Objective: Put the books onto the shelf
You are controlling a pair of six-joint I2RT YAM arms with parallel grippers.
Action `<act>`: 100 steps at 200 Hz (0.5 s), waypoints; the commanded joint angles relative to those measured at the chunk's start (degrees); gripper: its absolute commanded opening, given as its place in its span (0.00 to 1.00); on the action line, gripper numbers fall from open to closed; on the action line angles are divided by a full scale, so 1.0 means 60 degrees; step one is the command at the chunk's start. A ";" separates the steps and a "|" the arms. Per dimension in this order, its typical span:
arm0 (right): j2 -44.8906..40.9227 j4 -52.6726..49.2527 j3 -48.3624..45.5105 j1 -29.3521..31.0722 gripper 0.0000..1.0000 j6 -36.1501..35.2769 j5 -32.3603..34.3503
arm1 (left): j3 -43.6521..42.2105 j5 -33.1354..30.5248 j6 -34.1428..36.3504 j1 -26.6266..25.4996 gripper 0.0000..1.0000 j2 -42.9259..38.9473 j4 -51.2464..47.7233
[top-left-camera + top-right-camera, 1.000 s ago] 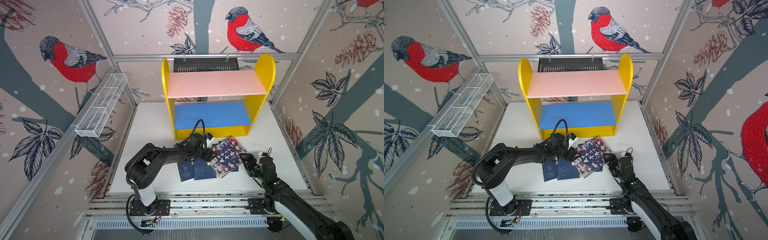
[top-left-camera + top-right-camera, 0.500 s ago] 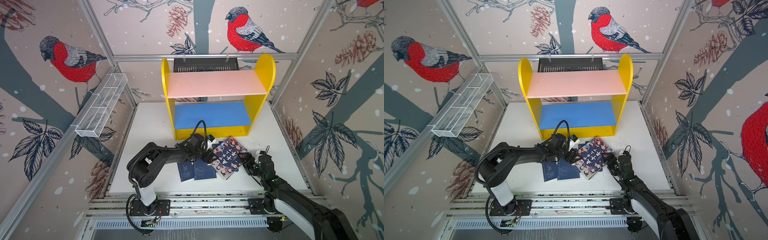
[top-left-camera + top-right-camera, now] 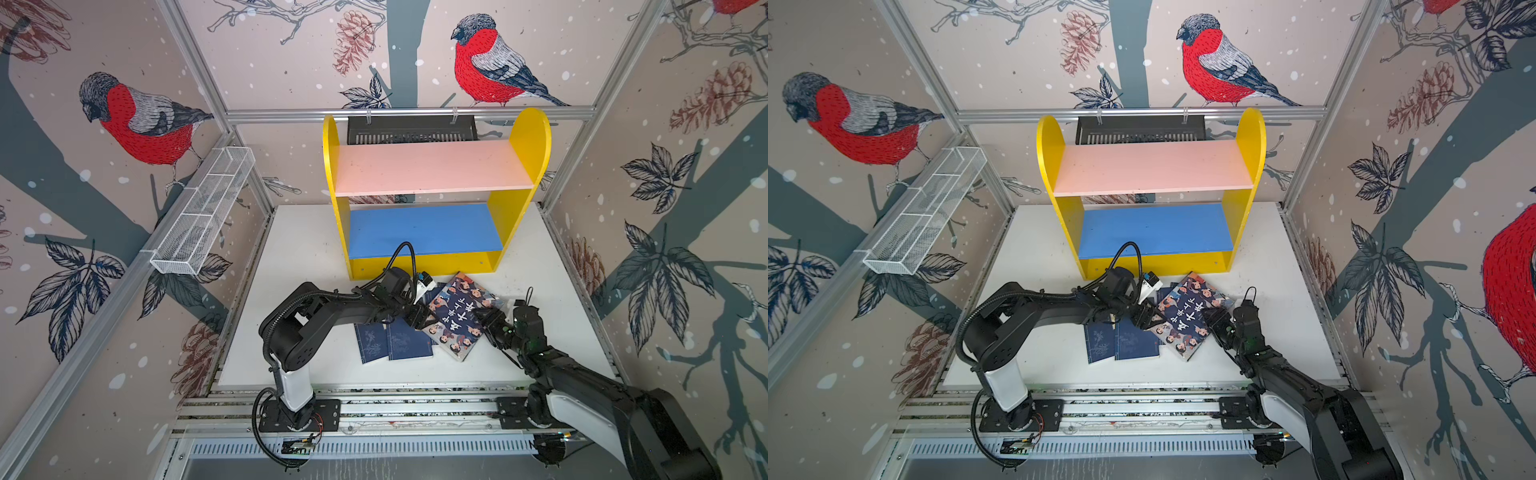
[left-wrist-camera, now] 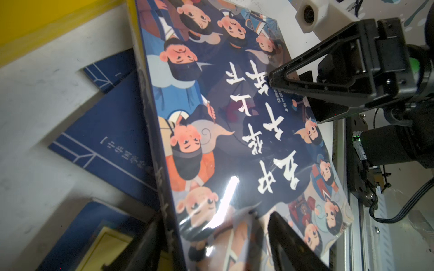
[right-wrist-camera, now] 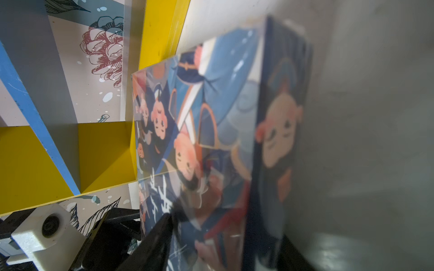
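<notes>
I have the left gripper (image 3: 420,319) clamped on the spine edge of the big book (image 3: 456,322), tipping it off the navy books (image 3: 395,343) on the table (image 3: 307,257) just before the shelf (image 3: 424,232), likely so the right gripper (image 3: 491,321), jaws astride the far edge, can bite; whether it grips yet I cannot tell.

Left pincer (image 3: 420,319) clamped and right pincer (image 3: 492,322) closing, low — facing.
</notes>
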 commanded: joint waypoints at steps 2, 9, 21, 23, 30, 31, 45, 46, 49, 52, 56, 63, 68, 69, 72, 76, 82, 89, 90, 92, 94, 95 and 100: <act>-0.0368 -0.0920 -0.0092 0.0009 0.51 -0.0061 0.0088 | 0.0049 0.0527 0.0156 -0.0076 0.71 0.0057 0.0444; -0.0503 -0.1014 -0.0113 -0.0005 0.49 -0.0047 0.0121 | 0.0049 0.0502 0.0144 -0.0076 0.71 0.0057 0.0432; -0.0781 -0.1201 -0.0147 -0.0021 0.42 -0.0060 0.0174 | 0.0064 0.0467 0.0149 -0.0076 0.71 0.0029 0.0377; -0.0825 -0.1222 -0.0155 -0.0039 0.42 -0.0072 0.0180 | 0.0064 0.0459 0.0157 -0.0076 0.71 0.0021 0.0362; -0.0944 -0.1315 -0.0178 -0.0047 0.38 -0.0053 0.0209 | 0.0078 0.0423 0.0172 -0.0076 0.71 -0.0001 0.0314; -0.0963 -0.1326 -0.0180 -0.0048 0.38 -0.0050 0.0203 | 0.0085 0.0418 0.0174 -0.0076 0.71 -0.0009 0.0299; -0.1174 -0.1409 -0.0233 -0.0070 0.27 -0.0046 0.0226 | 0.0132 0.0329 0.0189 -0.0076 0.71 -0.0093 0.0149; -0.1187 -0.1410 -0.0237 -0.0074 0.27 -0.0046 0.0226 | 0.0142 0.0320 0.0182 -0.0076 0.71 -0.0098 0.0136; -0.1223 -0.1432 -0.0240 -0.0065 0.26 -0.0046 0.0226 | 0.0161 0.0312 0.0201 -0.0076 0.71 -0.0124 0.0084; -0.1253 -0.1451 -0.0242 -0.0074 0.26 -0.0046 0.0229 | 0.0178 0.0300 0.0204 -0.0076 0.71 -0.0156 0.0028; -0.1291 -0.1498 -0.0255 -0.0084 0.25 -0.0046 0.0227 | 0.0219 0.0271 0.0211 -0.0076 0.71 -0.0196 -0.0049; -0.1353 -0.1543 -0.0258 -0.0079 0.22 -0.0059 0.0213 | 0.0290 0.0211 0.0218 -0.0076 0.71 -0.0277 -0.0216; -0.1387 -0.1563 -0.0243 -0.0097 0.18 -0.0061 0.0171 | 0.0343 0.0148 0.0233 -0.0076 0.71 -0.0359 -0.0332; -0.1397 -0.1567 -0.0242 -0.0103 0.17 -0.0061 0.0169 | 0.0357 0.0134 0.0233 -0.0076 0.71 -0.0378 -0.0369; -0.1423 -0.1600 -0.0230 -0.0100 0.17 -0.0068 0.0156 | 0.0400 0.0107 0.0239 -0.0076 0.71 -0.0426 -0.0476; -0.1455 -0.1646 -0.0223 -0.0100 0.17 -0.0075 0.0132 | 0.0459 0.0081 0.0278 -0.0076 0.72 -0.0495 -0.0640; -0.1511 -0.1718 -0.0172 -0.0099 0.17 -0.0086 0.0102 | 0.0573 0.0055 0.0344 -0.0076 0.72 -0.0624 -0.0928; -0.1584 -0.1792 -0.0115 -0.0111 0.14 -0.0126 0.0067 | 0.0735 -0.0034 0.0414 -0.0076 0.72 -0.0773 -0.1337; -0.1590 -0.1806 -0.0105 -0.0102 0.13 -0.0130 0.0058 | 0.0758 -0.0052 0.0419 -0.0076 0.72 -0.0805 -0.1399; -0.1613 -0.1816 -0.0086 -0.0110 0.12 -0.0144 0.0045 | 0.0805 -0.0091 0.0441 -0.0076 0.72 -0.0847 -0.1525; -0.1641 -0.1837 -0.0063 -0.0109 0.11 -0.0155 0.0023 | 0.0849 -0.0127 0.0468 -0.0076 0.72 -0.0909 -0.1656; -0.1648 -0.1858 -0.0049 -0.0116 0.11 -0.0159 0.0022 | 0.0881 -0.0142 0.0483 -0.0076 0.72 -0.0939 -0.1719; -0.1701 -0.1950 0.0010 -0.0122 0.11 -0.0183 0.0002 | 0.0995 -0.0209 0.0582 -0.0076 0.72 -0.1075 -0.2043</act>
